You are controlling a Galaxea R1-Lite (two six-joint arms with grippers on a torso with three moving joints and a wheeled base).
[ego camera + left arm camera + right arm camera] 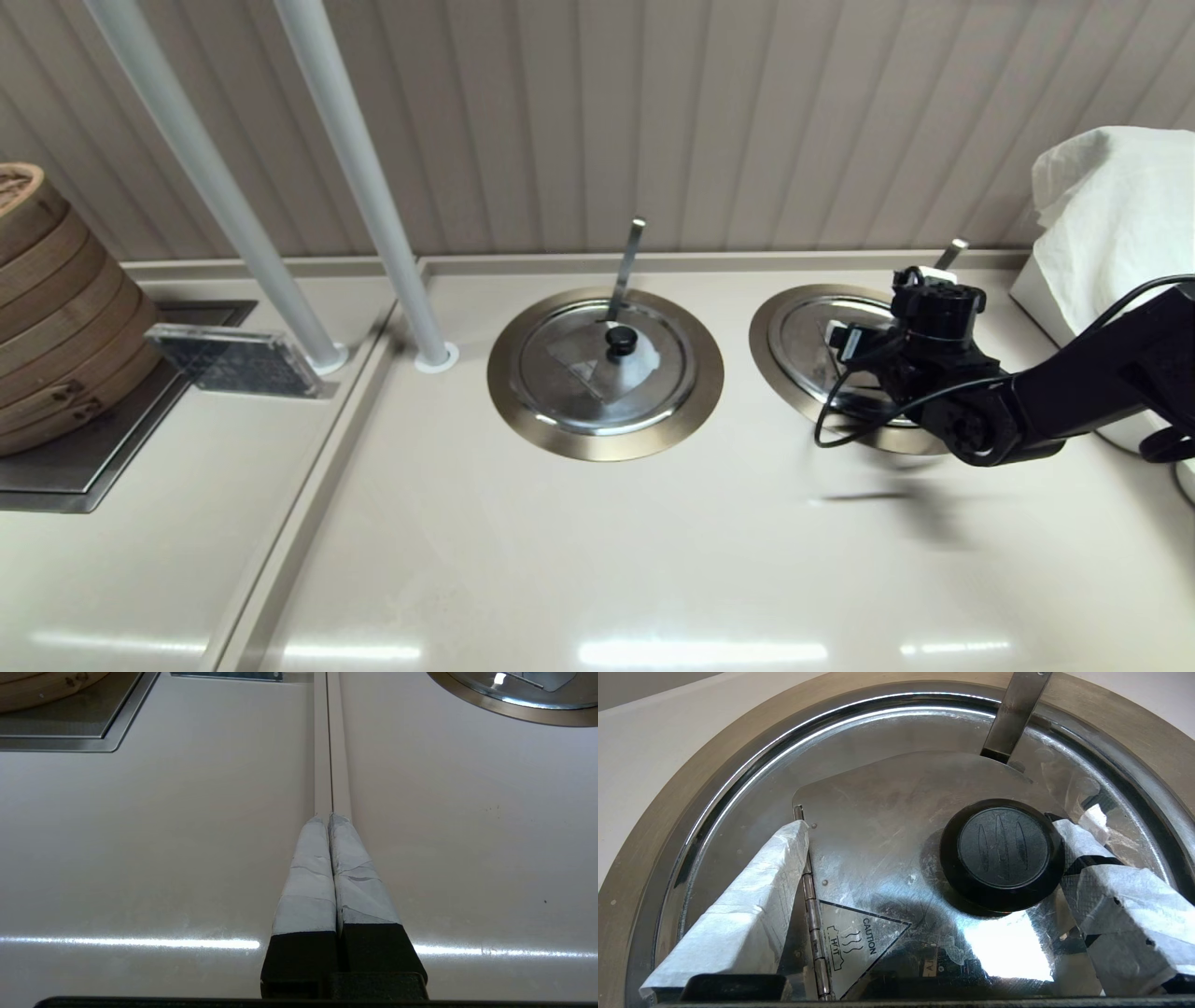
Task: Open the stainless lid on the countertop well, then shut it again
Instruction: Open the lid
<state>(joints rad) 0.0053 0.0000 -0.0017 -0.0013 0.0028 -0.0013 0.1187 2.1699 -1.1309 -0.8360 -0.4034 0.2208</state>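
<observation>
The right gripper (896,369) hangs over the lid (822,341) of the right-hand well (775,359), its arm reaching in from the right edge of the counter (579,560). Seen from the wrist, its taped fingers (738,914) are spread wide with nothing held: the black knob (1003,851) sits between them, close against the one finger and well apart from the other, which lies along the lid's hinge (813,924). The lid is down flat in its steel ring, closed, with a triangular "caution hot" mark (859,938) near the hinge. A flat ladle handle (1013,714) comes up through a notch at the lid's edge and slants away towards the wall. To the left of this well sits a twin lid (605,366) in its own ring, with a whitish patch by its knob and a more upright handle (625,266). The left gripper (331,821) is out of the head view; its wrist camera shows it well above bare counter along a seam, fingers pressed together on nothing. Bamboo steamers (56,308) stand at the far left, and a white cloth (1111,205) sits at the far right.
</observation>
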